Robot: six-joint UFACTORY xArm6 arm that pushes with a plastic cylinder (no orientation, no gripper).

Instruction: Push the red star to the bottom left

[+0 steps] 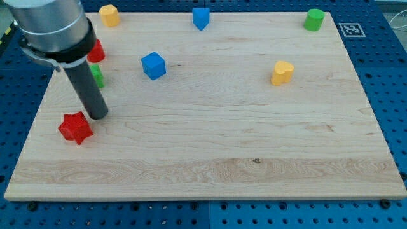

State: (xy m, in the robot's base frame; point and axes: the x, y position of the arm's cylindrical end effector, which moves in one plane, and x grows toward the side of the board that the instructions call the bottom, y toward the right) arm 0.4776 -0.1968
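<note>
The red star (75, 128) lies on the wooden board (210, 165) at the view's left, below the middle. My tip (98, 115) rests on the board just to the upper right of the star, very close to it or touching. The dark rod rises from there toward the view's top left and hides part of two blocks behind it.
A red block (97, 51) and a green block (97, 76) sit partly hidden behind the rod. A blue cube (153, 65), a yellow block (109, 14), a blue block (201, 18), a green block (313, 19) and a yellow block (282, 72) lie further off.
</note>
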